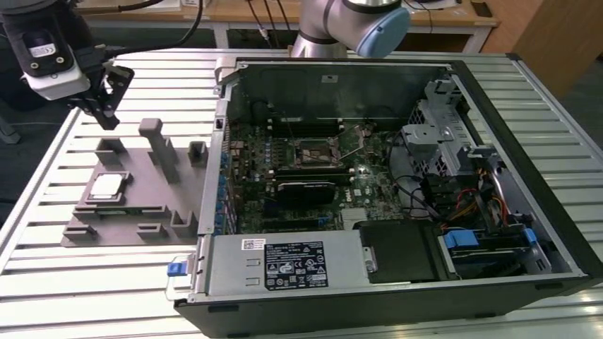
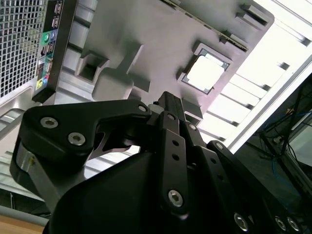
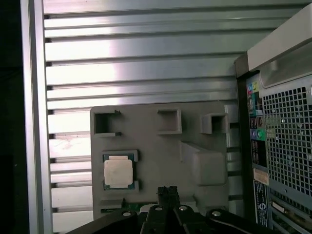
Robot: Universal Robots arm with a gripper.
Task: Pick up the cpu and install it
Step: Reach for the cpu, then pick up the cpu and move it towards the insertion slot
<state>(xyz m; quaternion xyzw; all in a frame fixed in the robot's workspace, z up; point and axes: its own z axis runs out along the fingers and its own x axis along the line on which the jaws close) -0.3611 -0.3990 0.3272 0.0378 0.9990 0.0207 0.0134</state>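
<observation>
The cpu was not yet picked up, and the gripper was empty.
The small square cpu with a silvery metal top (image 1: pixel 106 186) lay in its seat on the grey plastic fixture (image 1: pixel 151 191), at 9 o'clock from the open black computer case (image 1: pixel 377 311) in the exterior view. The black gripper (image 1: pixel 110 121) hung at 12 o'clock from the cpu, apart from it, with its fingers closed together on nothing. The motherboard socket (image 1: pixel 315 152) was hard to make out, so I could not tell if it was ready.
</observation>
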